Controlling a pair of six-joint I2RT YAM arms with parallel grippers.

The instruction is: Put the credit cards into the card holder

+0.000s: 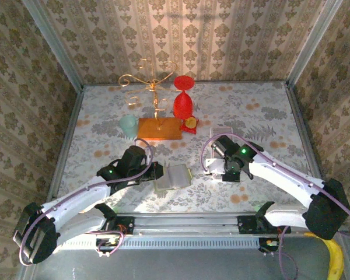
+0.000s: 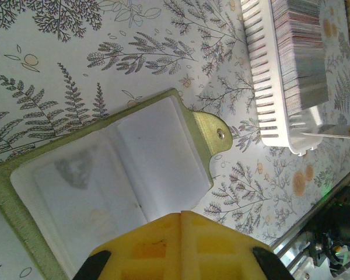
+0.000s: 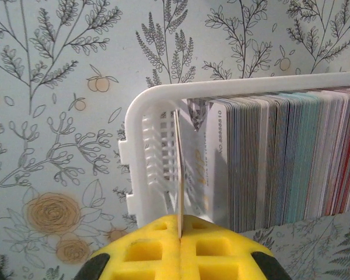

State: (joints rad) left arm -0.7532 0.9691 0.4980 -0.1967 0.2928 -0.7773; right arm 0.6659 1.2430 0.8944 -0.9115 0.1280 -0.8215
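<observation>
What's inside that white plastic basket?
A packed row of cards standing on edge. The right gripper pinches the end card. Most of the floor of the basket is covered by them, so anything beneath is hidden.

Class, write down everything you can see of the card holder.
The card holder lies open and flat on the table. Its cover looks like olive-green leather; inside are cloudy plastic sleeves. A rounded tab with a metal snap sticks out from one edge. The left gripper, jaws shut, hangs over another edge; contact is unclear.
</observation>
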